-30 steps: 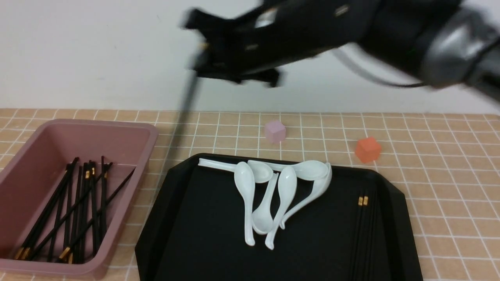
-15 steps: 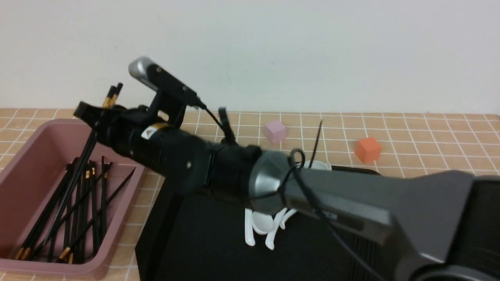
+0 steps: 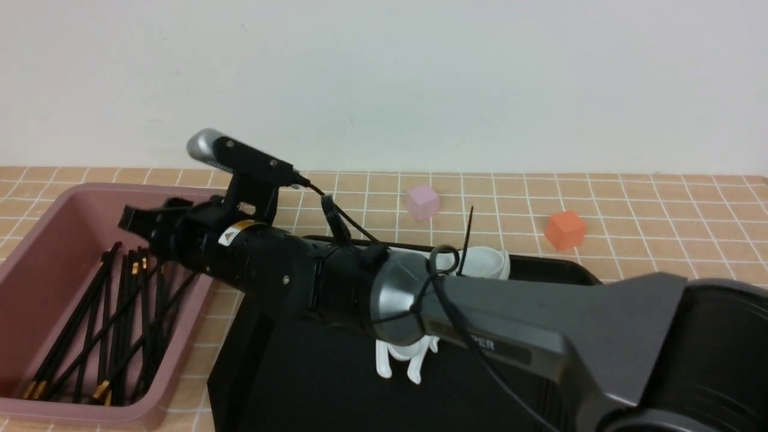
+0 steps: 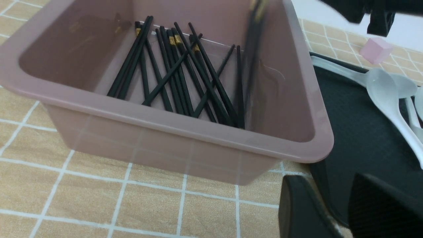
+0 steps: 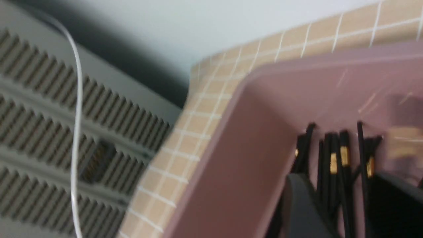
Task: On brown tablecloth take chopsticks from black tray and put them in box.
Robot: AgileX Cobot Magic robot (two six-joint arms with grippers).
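The pink-mauve box (image 3: 72, 195) stands at the left on the brown tablecloth (image 3: 660, 240), with several black chopsticks (image 3: 108, 324) lying inside. My right arm reaches across the black tray (image 3: 258, 372). Its gripper (image 3: 141, 222) hangs open just above the box. The right wrist view shows chopsticks (image 5: 333, 155) in the box (image 5: 251, 158) through the gap of my right gripper (image 5: 343, 211). In the left wrist view a blurred pair of chopsticks (image 4: 252, 49) stands steeply by the box's (image 4: 185, 132) tray-side wall. My left gripper (image 4: 333, 211) is open and empty, low by the tray's (image 4: 357, 132) corner.
White spoons (image 3: 480, 261) lie on the tray, mostly behind my right arm. They also show in the left wrist view as spoons (image 4: 386, 89). A pink cube (image 3: 423, 201) and an orange cube (image 3: 564, 229) sit on the cloth behind the tray. A grey ribbed panel (image 5: 66, 132) stands beyond the table's left end.
My right arm swung left from above the tray and came down over the box. Its jaws opened, and the pair of chopsticks it carried has left them and is in the box.
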